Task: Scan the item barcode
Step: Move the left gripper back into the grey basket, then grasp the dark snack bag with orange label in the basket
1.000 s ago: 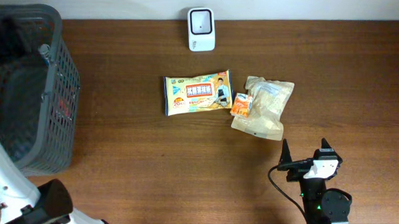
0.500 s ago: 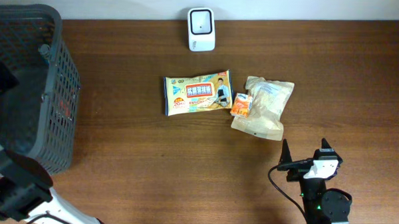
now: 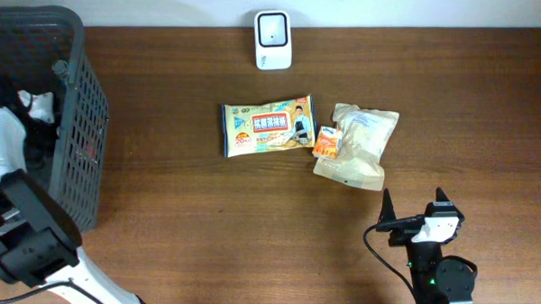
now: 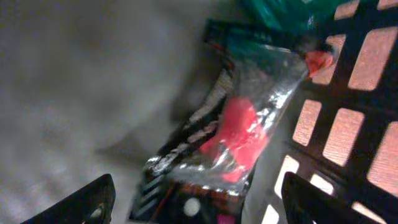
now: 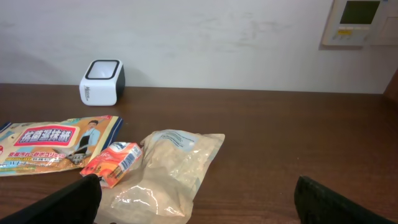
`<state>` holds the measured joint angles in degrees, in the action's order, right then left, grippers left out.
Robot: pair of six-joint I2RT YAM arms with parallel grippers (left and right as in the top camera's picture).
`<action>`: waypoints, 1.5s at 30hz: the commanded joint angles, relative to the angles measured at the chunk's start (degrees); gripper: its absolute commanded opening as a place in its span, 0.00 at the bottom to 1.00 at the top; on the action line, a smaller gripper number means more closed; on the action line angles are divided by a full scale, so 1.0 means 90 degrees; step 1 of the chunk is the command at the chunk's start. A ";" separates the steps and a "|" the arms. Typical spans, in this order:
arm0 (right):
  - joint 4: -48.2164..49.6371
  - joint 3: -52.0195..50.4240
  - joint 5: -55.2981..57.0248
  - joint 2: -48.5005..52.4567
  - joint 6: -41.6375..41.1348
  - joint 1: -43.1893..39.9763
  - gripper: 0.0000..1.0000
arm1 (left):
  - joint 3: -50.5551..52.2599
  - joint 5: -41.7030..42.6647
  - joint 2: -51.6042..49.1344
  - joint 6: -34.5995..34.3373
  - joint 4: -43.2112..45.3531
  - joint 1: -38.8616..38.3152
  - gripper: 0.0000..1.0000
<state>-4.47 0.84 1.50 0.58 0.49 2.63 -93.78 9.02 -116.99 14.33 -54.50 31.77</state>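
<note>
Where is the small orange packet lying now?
In the overhead view the small orange packet lies just right of centre, between the wipes pack and the beige pouch, touching the pouch.

White left arm (image 3: 2, 150), black right claw (image 3: 413, 197), black cable (image 3: 373, 239)

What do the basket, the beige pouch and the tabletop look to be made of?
Basket: dark grey moulded plastic, matte, judging by its rigid lattice wall. Beige pouch: thin plastic film, glossy; it crinkles and catches light. Tabletop: wood or wood-look laminate, satin; grain streaks show, but which is unclear.
</note>
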 commanded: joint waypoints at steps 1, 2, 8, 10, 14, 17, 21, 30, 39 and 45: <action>-0.0017 -0.0058 0.0007 -0.0041 0.0036 0.0039 0.98 | 0.0440 0.0090 -0.0049 0.0367 0.0476 -0.0134 0.84; -0.0017 -0.0058 0.0007 -0.0041 0.0036 0.0039 0.98 | 0.0525 0.0090 -0.0049 0.0495 0.0624 -0.0158 0.84; -0.0017 -0.0058 0.0007 -0.0041 0.0036 0.0039 0.99 | 0.0782 0.0141 -0.0049 0.0590 0.1409 -0.0194 0.74; -0.0017 -0.0058 0.0007 -0.0041 0.0036 0.0039 0.99 | 0.0852 0.0143 -0.0049 0.0590 0.1549 -0.0194 0.71; -0.0017 -0.0058 0.0007 -0.0041 0.0036 0.0039 0.99 | 0.1226 0.0138 -0.0049 0.0588 0.2059 -0.0240 0.65; -0.0017 -0.0058 0.0007 -0.0041 0.0036 0.0039 0.99 | 0.1411 0.0124 -0.0049 0.0588 0.2278 -0.0233 0.61; -0.0017 -0.0058 0.0007 -0.0041 0.0036 0.0039 0.99 | 0.1445 -0.0590 -0.0049 0.0583 0.2288 -0.0180 0.53; -0.0017 -0.0058 0.0007 -0.0041 0.0039 0.0039 0.99 | 0.1445 -0.2271 -0.0049 0.0151 0.1989 0.0073 0.50; -0.0017 -0.0058 0.0007 -0.0041 0.0036 0.0039 0.99 | 0.1435 -0.2271 -0.0034 0.0121 0.1851 0.0085 0.42; -0.0017 -0.0058 0.0007 -0.0041 0.0039 0.0039 0.99 | 0.1229 -0.2266 0.0379 -0.0495 0.1853 0.0085 0.40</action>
<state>-4.47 0.84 1.50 0.58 0.49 2.63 -82.08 -10.13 -115.92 12.58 -37.21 32.16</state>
